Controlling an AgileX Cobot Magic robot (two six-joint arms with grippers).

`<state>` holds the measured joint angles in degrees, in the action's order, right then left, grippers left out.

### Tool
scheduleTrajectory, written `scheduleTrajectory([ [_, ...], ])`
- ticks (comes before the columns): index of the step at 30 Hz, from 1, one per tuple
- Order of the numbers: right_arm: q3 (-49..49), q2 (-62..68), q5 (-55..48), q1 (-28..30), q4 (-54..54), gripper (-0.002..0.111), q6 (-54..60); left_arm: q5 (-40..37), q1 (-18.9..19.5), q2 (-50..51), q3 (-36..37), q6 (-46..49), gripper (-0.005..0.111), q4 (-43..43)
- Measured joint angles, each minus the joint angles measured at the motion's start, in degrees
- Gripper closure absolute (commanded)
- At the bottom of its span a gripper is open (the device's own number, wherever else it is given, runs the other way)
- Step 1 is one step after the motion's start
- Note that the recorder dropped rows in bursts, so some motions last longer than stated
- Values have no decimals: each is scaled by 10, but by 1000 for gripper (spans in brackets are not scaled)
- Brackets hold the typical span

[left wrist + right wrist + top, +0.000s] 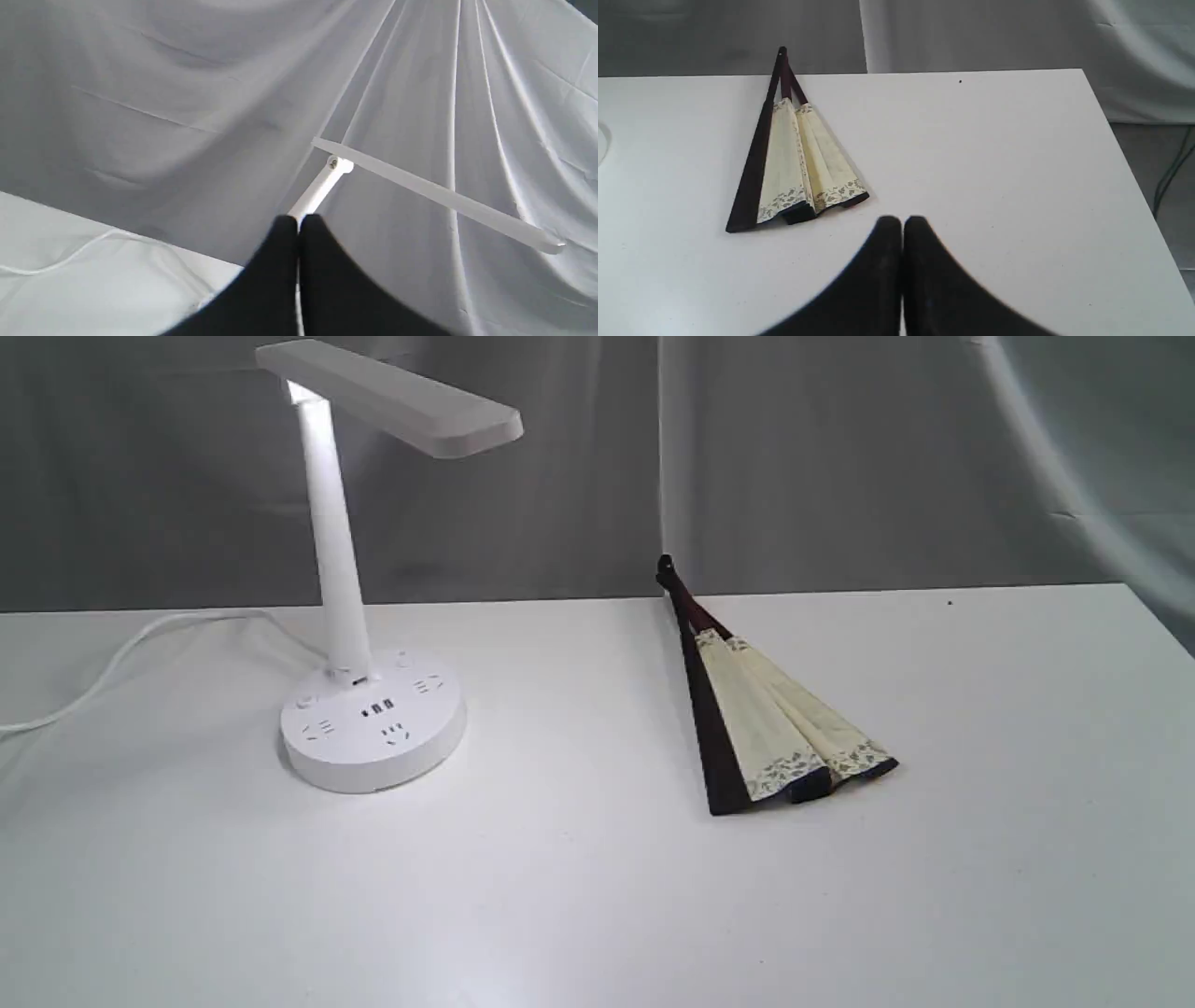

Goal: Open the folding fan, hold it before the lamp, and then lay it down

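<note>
Fan (758, 719) on table (980, 877), barely spread, 3 o'clock of lamp (373, 733); pivot points 11 o'clock. Right gripper (902, 223) clenched, empty, fan near: likely the nearer arm. Left gripper (298, 220) clenched, empty, facing lamp.

White table (597, 896) bears lamp (372, 719) and folding fan (775, 728).
</note>
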<state>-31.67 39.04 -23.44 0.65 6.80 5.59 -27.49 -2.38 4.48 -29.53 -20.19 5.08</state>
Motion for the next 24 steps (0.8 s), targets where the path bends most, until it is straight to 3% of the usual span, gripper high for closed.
scheduleTrajectory([
  [10,-69,120,-9,0,15,108,2,-11,0,192,-67,2,107,0],
  [24,-74,264,35,0,17,108,2,22,0,360,-73,16,107,-10],
])
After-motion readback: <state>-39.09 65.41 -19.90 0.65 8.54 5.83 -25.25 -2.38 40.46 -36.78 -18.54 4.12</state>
